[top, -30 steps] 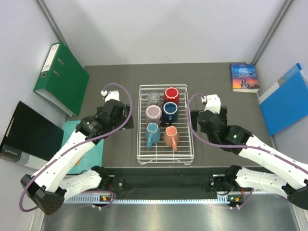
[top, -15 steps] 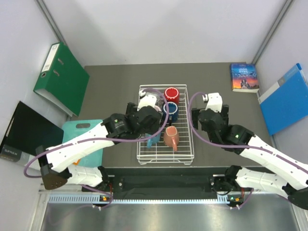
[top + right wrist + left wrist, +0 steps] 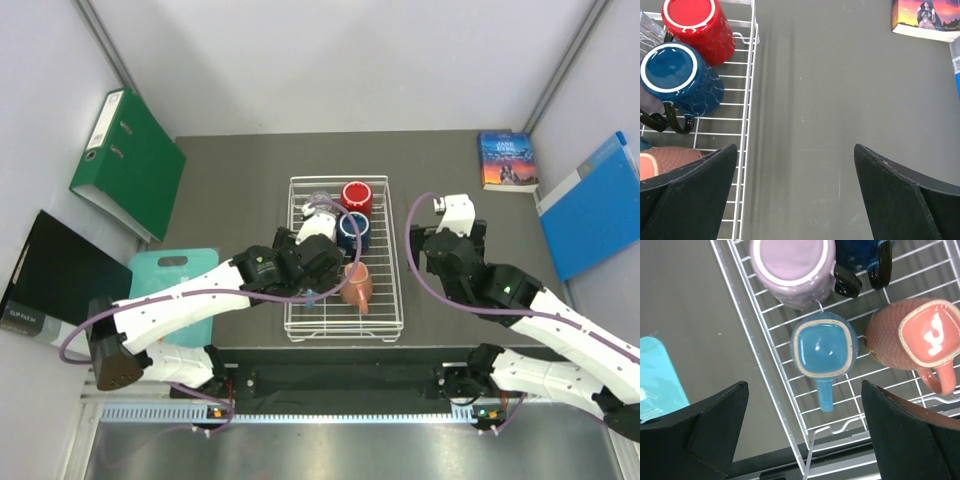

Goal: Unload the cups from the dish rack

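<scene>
Left arm: reaches from its base at the near bench (image 3: 230, 170) edge, across and rightward, over the near-left part of the dish rack (image 3: 385, 300). The left hand (image 3: 803, 387) points down at a slant, fingers spread wide, nothing gripped. The light blue mug (image 3: 824, 346) sits below the gap, handle toward the near edge.

Right arm: bent at the elbow, wrist over bare bench just right of the rack. The right hand (image 3: 795, 150) points down, fingers spread wide, holding nothing.

All six cups stand in the rack, in two columns.
- Near row: light blue mug on the left, salmon-orange mug (image 3: 912, 335) beside it on the right.
- Middle row: mauve-pink mug (image 3: 792, 265) and dark blue mug (image 3: 677, 75).
- Far row: clear glass tumbler (image 3: 320, 199) and red mug (image 3: 695, 25).

View differences: the top view hides the light blue and mauve-pink mugs under the left wrist; the left wrist view shows both clearly. The right wrist view shows the rack's right wire side and the book (image 3: 925, 17). Only the top view shows the green binder (image 3: 125, 165) and most of the teal board and blue binder (image 3: 595, 205).
</scene>
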Tool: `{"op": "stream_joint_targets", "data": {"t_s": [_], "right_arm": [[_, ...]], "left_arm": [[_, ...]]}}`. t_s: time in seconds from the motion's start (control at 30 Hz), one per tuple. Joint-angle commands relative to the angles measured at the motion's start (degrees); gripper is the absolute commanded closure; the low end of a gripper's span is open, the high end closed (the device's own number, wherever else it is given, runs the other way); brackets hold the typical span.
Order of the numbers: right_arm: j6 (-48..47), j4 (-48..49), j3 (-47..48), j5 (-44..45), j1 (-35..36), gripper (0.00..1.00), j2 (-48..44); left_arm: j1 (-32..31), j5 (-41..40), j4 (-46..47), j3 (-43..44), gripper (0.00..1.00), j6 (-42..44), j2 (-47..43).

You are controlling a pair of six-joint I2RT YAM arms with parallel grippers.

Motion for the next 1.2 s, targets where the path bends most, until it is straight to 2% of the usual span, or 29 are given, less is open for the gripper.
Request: {"op": "stream_joint_targets", "data": {"t_s": [0.0, 0.8, 1.13, 1.17], "right_arm": [[1.1, -0.9, 1.9, 1.0, 0.9, 0.00, -0.7], [-0.8, -0.1, 1.8, 0.5, 0.9, 0.00, -0.9], [-1.9, 0.9, 0.7, 0.4, 0.9, 0.00, -0.6], [-2.0, 1.1, 0.6, 0.4, 0.9, 0.00, -0.4]], "left_arm": [[-0.5, 1.8, 5.6, -1.7, 0.01, -0.9, 1.7], [1.7, -1.7, 13.4, -4.7, 0.01, -5.9, 11.0], [4.3, -0.5, 14.9, -6.4, 0.13, -6.3, 11.1], [4.3, -0.3, 15.0, -6.9, 0.17, -6.3, 11.2]]}}
